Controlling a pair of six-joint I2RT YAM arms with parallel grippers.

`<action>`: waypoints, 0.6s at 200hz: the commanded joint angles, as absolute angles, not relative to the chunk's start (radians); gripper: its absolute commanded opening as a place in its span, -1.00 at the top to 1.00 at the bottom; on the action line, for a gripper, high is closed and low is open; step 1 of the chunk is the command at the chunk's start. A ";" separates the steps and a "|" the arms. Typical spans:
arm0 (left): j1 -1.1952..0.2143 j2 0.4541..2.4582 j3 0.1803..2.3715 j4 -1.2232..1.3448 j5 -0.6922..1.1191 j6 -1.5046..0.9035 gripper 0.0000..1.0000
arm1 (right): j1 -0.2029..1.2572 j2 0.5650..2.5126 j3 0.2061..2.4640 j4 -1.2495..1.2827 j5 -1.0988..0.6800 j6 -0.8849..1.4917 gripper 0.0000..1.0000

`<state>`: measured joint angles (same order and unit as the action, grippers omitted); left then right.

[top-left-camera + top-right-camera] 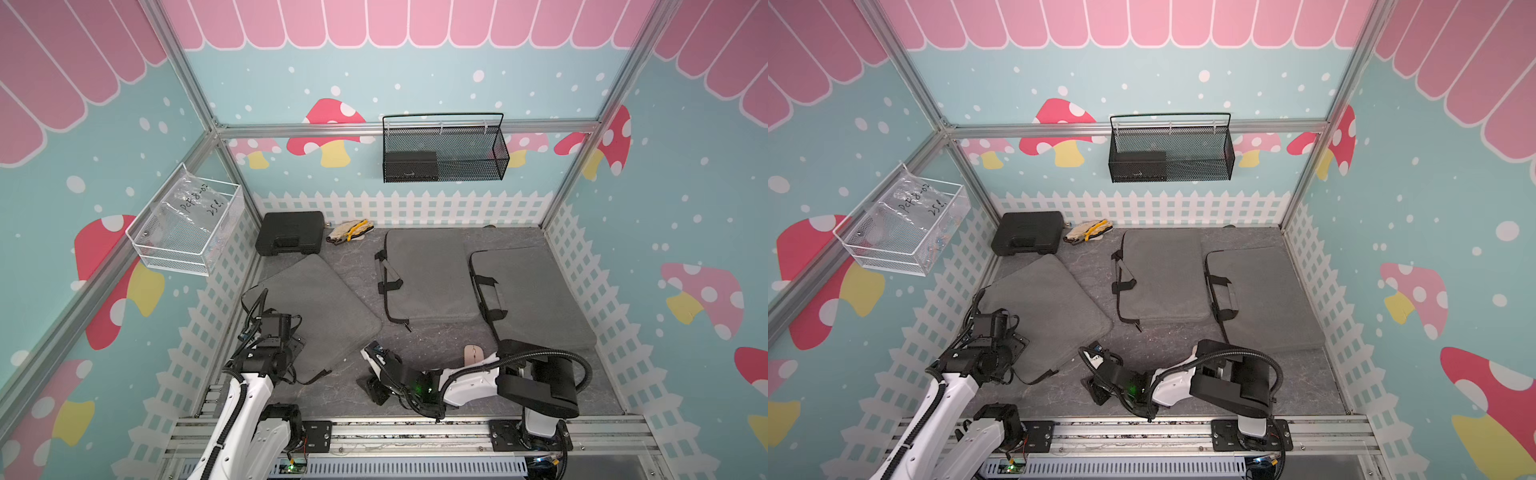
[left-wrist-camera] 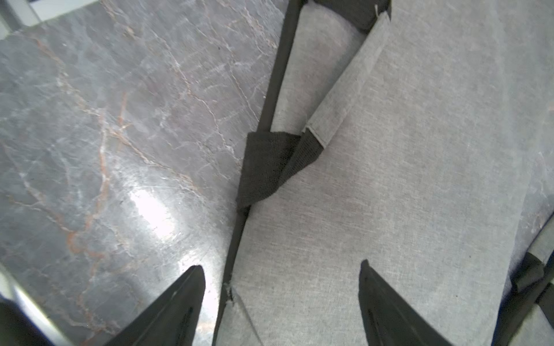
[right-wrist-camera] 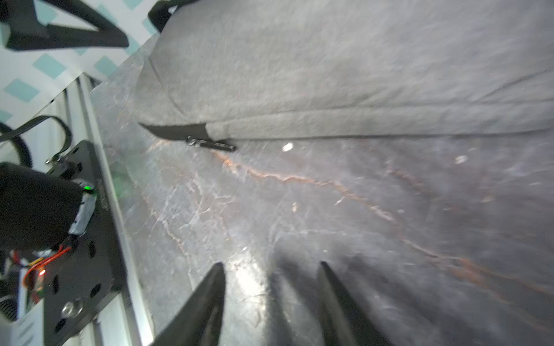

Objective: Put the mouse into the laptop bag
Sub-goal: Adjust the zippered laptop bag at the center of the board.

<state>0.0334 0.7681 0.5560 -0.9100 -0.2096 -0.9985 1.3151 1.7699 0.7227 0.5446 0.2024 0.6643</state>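
A small pink mouse [image 1: 471, 354] lies on the marble floor, just behind my right forearm and partly hidden by it. Three grey laptop bags lie flat: a left one [image 1: 320, 307], a middle one [image 1: 428, 278] and a right one [image 1: 536, 295]. My left gripper [image 2: 281, 265] is open and straddles the zipper edge of the left bag [image 2: 389, 194], near its handle strap [image 2: 269, 167]. My right gripper [image 3: 271, 263] is open and empty, low over bare floor to the left of the mouse. It faces the left bag's near corner and zipper pull [image 3: 209, 143].
A black hard case [image 1: 289, 232] and a pair of work gloves [image 1: 349, 231] sit at the back left. A black mesh basket [image 1: 444, 149] hangs on the back wall, a white wire basket [image 1: 187, 224] on the left wall. An aluminium rail [image 1: 395, 432] runs along the front.
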 commanded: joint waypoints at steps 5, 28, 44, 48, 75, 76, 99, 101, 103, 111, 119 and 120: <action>0.047 0.752 0.607 -0.966 -0.224 -0.997 -0.68 | 1.253 1.692 0.723 0.527 0.289 0.601 -0.29; 0.048 0.735 0.648 -0.975 -0.209 -0.994 -0.68 | 1.137 1.709 0.779 0.499 0.212 0.565 -0.46; 0.049 0.737 0.665 -0.969 -0.202 -0.996 -0.68 | 1.066 1.765 0.846 0.484 0.158 0.541 -0.58; 0.049 0.740 0.668 -0.965 -0.200 -0.996 -0.69 | 1.051 1.784 0.865 0.482 0.142 0.535 -0.60; 0.048 0.806 0.685 -0.917 -0.172 -0.985 -0.69 | 0.979 1.938 1.027 0.418 0.065 0.501 -0.63; 0.048 0.810 0.686 -0.916 -0.171 -0.985 -0.69 | 0.978 1.944 1.035 0.414 0.063 0.501 -0.63; 0.048 0.899 0.699 -0.873 -0.143 -0.974 -0.68 | 0.958 2.056 1.146 0.368 0.034 0.488 -0.59; 0.048 0.906 0.699 -0.869 -0.141 -0.974 -0.68 | 0.955 2.066 1.155 0.364 0.030 0.487 -0.58; 0.049 0.914 0.701 -0.866 -0.140 -0.974 -0.68 | 0.954 2.074 1.162 0.360 0.027 0.486 -0.58; 0.049 0.944 0.704 -0.857 -0.138 -0.975 -0.68 | 0.949 2.103 1.186 0.347 0.019 0.486 -0.56; 0.049 0.975 0.707 -0.844 -0.137 -0.977 -0.68 | 0.945 2.127 1.205 0.337 0.013 0.485 -0.56; 0.049 0.977 0.707 -0.841 -0.137 -0.977 -0.68 | 0.945 2.130 1.207 0.336 0.012 0.485 -0.55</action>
<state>0.0437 0.9134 0.6769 -0.8913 -0.1555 -0.9871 0.9535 2.0586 1.1561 0.4225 0.0704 0.5117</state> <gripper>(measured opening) 0.843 0.782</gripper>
